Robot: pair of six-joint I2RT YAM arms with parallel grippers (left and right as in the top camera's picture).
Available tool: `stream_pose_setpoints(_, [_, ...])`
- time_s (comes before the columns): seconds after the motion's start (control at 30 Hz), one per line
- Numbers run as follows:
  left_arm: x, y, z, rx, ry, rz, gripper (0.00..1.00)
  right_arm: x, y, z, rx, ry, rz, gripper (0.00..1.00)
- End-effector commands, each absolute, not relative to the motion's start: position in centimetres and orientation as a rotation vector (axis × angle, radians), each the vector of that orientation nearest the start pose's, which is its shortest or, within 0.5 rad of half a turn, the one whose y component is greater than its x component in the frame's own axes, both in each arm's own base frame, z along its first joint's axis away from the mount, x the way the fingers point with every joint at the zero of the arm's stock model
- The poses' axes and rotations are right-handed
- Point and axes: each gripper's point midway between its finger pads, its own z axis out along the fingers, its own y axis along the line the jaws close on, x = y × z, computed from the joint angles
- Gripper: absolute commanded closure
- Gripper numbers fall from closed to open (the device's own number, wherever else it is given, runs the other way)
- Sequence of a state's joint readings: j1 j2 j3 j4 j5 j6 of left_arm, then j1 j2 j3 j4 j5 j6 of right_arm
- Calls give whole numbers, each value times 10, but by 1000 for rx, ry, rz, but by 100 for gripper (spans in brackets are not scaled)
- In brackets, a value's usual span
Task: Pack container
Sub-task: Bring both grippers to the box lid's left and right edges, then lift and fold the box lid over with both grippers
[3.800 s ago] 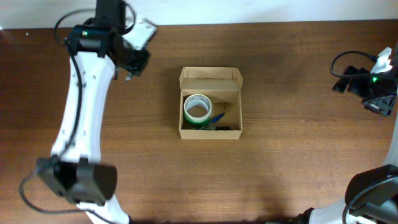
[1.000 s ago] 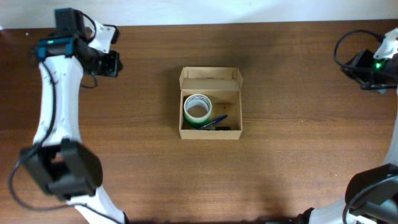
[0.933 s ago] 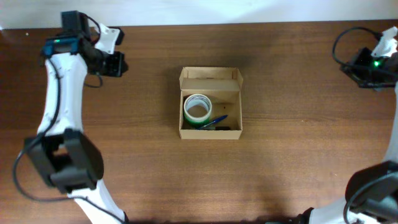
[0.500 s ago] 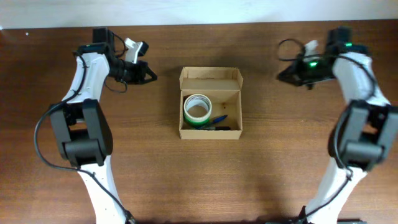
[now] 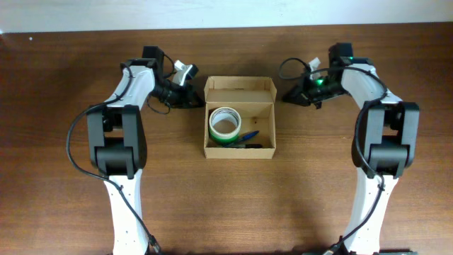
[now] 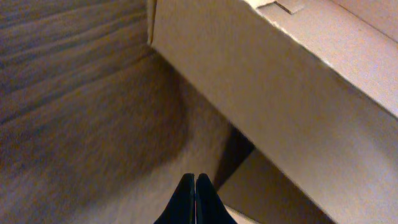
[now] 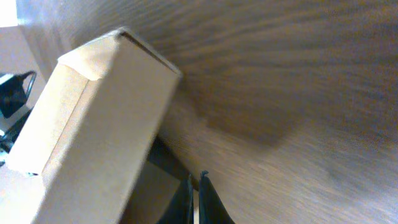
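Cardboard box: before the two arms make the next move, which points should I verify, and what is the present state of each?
1. Lid flap of the cardboard box open, at the far side: ok.
2. Tape roll and blue pen lie inside the box: ok.
3. Contents low enough for the lid to shut: cannot tell.
4. Left gripper beside the box's left wall, jaws shut and empty: ok.
5. Right gripper near the box's far right corner, jaws shut and empty: ok.
6. Jaws touching the box: cannot tell.
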State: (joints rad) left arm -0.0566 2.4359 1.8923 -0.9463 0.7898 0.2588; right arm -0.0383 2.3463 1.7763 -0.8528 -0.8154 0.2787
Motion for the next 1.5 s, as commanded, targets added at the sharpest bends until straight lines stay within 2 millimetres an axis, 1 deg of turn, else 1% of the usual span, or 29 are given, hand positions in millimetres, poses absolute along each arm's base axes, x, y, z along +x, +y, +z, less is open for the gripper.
stream_pose_setpoints(0.0, [472,-156,15,441,2683,-1238,98,473,139,30,232,2803,1319,96])
stream_pose_setpoints(0.1, [478,-164,23,435,2616,-1307,98,475,160,35,151,2773,1349,96])
stream_pose_setpoints(0.2, [483,-164,24,394,2615,-1311,98,476,172,36,105,2761,1349,96])
stream_pose_setpoints(0.27, [483,-167,28,393,2592,-1346,98,478,174,37,99,2754,1350,96])
stream_pose_setpoints(0.4, [486,-178,47,424,2469,-1478,98,480,173,38,113,2745,1357,96])
stream_pose_setpoints(0.5, [491,-181,54,448,2412,-1503,98,479,175,46,85,2706,1435,96])
stream_pose_setpoints(0.6, [497,-179,63,460,2375,-1506,98,480,180,68,-52,2567,1594,96])
stream_pose_setpoints(0.63, [501,-178,68,465,2364,-1497,98,482,179,78,-65,2519,1651,96])
stream_pose_setpoints(0.73, [513,-173,87,492,2318,-1455,98,487,172,99,-80,2436,1731,96])
stream_pose_setpoints(0.87, [524,-172,123,544,2251,-1385,98,493,162,131,-114,2370,1705,96])
stream_pose_setpoints(0.97, [528,-170,148,574,2230,-1295,98,493,161,154,-153,2341,1665,96])
stream_pose_setpoints(1.07, [522,-171,169,606,2222,-1232,98,491,161,175,-186,2314,1627,96])
stream_pose_setpoints(1.17, [510,-175,182,670,2225,-1189,98,489,160,183,-183,2336,1565,96])
stream_pose_setpoints(1.3, [494,-182,182,732,2276,-1132,98,483,167,192,-208,2343,1537,96])
stream_pose_setpoints(1.37, [487,-182,177,735,2332,-1090,98,481,171,197,-226,2340,1532,96])
stream_pose_setpoints(1.47, [472,-182,173,771,2389,-1073,98,474,173,198,-231,2377,1485,96])
